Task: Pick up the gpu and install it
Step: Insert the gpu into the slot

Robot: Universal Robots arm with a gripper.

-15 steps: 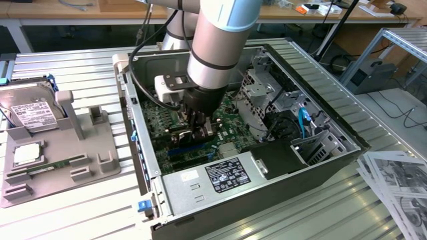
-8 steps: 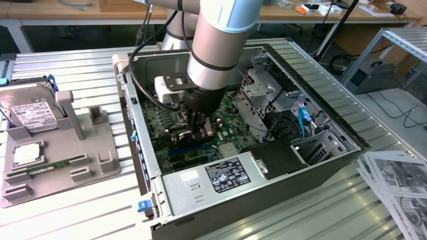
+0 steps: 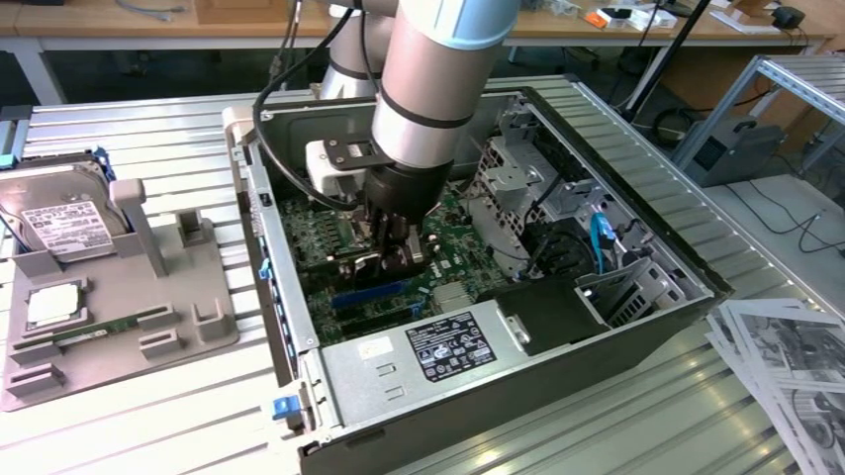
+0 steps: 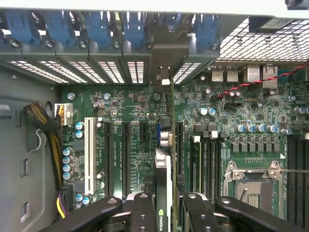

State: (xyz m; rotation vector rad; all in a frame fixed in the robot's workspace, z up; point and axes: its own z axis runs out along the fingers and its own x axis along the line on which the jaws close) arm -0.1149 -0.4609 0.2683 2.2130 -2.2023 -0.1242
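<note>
- Inside the open black steel computer case (image 3: pixel 555 416), which lies on its side on a ribbed metal workbench (image 3: pixel 158 435), my black two-fingered pincer (image 3: pixel 394 259) reaches straight down over the green motherboard (image 4: pixel 130 106)
- My pincer is pinching the thin, dark, flat gpu (image 4: pixel 163 179); a black finger (image 4: pixel 143 212) presses on each face, and the card stands on edge between them
- The wrist view meets the card edge-on, with a green maker's logo just past my fingers
- The card's long axis runs away from my fingers toward the case's rear wall, where a row of blue plastic retaining clips (image 4: pixel 96 26) sits above perforated silver slot covers (image 4: pixel 106 70)
- The card's narrow silver metal bracket (image 4: pixel 165 72) leads at the far end and meets that rear wall at one of the openings
- The relation that matters: the card is directly under my wrist and parallel to the long black expansion slots (image 4: pixel 126 154), with slots on either side of it and a sliver of blue slot just beside its lower edge
- I judge the line good, but I cannot tell whether the card's edge has entered a slot or hangs above the board
- On the exterior view's left, well apart, a grey moulded parts holder (image 3: pixel 133 297) carries a silver hard drive with a white label (image 3: pixel 59 223)
</note>
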